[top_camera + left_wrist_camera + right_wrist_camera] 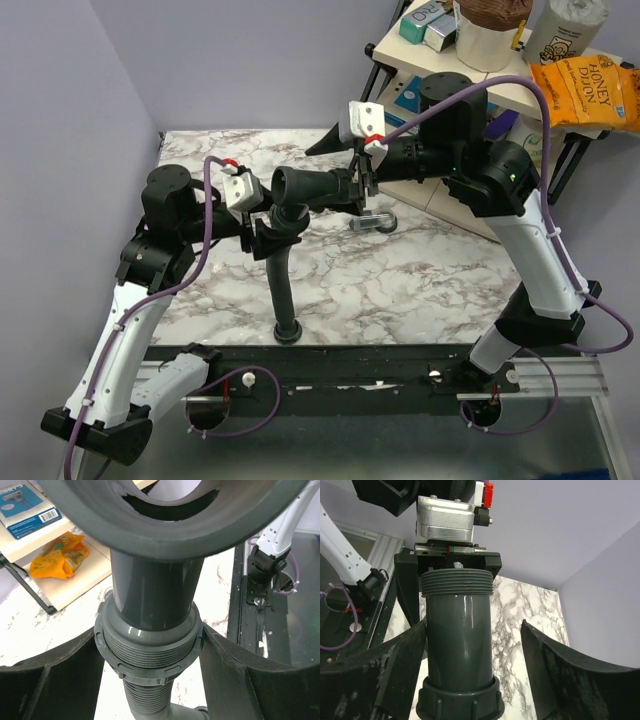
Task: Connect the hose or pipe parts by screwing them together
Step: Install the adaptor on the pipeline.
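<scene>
black ribbed hose (281, 290) rises from the table's (420, 290) near edge, its top collar (150, 650) clamped by the left gripper (270, 235); the right gripper's (362, 185) fingers (570, 680) stand wide around the y fitting (312, 187), so a slack twist could cross-thread.

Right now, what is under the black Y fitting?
The ribbed hose hangs from it to the marble table; a clear piece lies nearby. The joint inside the collar nut is hidden.

You have a white marble counter (420, 285) before you. The ribbed hose (279, 285) rests its lower collar on it, and a small clear end piece (372, 221) lies further back.
</scene>
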{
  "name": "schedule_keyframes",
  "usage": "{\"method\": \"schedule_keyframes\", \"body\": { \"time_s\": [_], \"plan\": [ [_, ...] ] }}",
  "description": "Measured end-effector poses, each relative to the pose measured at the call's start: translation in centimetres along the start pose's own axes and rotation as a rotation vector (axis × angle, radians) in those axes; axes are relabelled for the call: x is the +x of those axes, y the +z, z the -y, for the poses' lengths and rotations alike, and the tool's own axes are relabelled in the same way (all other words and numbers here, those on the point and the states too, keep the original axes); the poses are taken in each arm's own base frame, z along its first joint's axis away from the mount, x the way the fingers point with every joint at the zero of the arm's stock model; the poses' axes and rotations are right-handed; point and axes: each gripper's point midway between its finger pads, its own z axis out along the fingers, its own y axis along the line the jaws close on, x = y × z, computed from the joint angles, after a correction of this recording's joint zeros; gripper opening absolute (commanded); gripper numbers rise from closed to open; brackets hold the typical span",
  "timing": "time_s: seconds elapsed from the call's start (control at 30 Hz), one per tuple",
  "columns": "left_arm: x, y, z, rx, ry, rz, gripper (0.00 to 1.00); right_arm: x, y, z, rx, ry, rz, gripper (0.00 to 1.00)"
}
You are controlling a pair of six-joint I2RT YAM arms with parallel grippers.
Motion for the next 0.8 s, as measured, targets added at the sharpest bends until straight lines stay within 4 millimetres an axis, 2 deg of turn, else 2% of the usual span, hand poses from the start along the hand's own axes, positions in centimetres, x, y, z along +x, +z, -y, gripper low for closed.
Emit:
{"method": "schedule_keyframes", "body": {
  "time_s": [0.2, 0.53, 0.63, 0.67, 0.7, 0.77, 0.8],
  "plan": [
    [-0.9, 0.1, -0.8, -0.018, 0.055, -0.027, 0.0, 0.2, 0.1, -0.5, -0.012, 0.022, -0.009, 0.57],
    [-1.8, -0.2, -2.9, -0.067, 0.171, -0.206, 0.0, -0.1, -0.3, 0.1, 0.026, 0.017, -0.013, 0.31],
    [-1.5, -0.4, -3.2, -0.092, 0.215, -0.255, 0.0, 0.5, -0.4, 0.1, 0.042, 0.044, -0.033, 0.21],
    [-1.3, -0.5, -3.3, -0.103, 0.235, -0.276, 0.0, 0.9, -0.4, 0.0, 0.047, 0.061, -0.044, 0.12],
    [-1.0, -0.6, -3.4, -0.111, 0.248, -0.294, 0.0, 1.3, -0.4, -0.1, 0.053, 0.082, -0.054, 0.08],
    [-0.4, -0.7, -3.7, -0.137, 0.282, -0.339, 0.0, 2.4, -0.3, -0.3, 0.072, 0.132, -0.074, 0.01],
    [0.0, -0.8, -3.9, -0.153, 0.303, -0.365, 0.0, 3.0, -0.3, -0.4, 0.084, 0.162, -0.085, 0.01]
  ]
}}
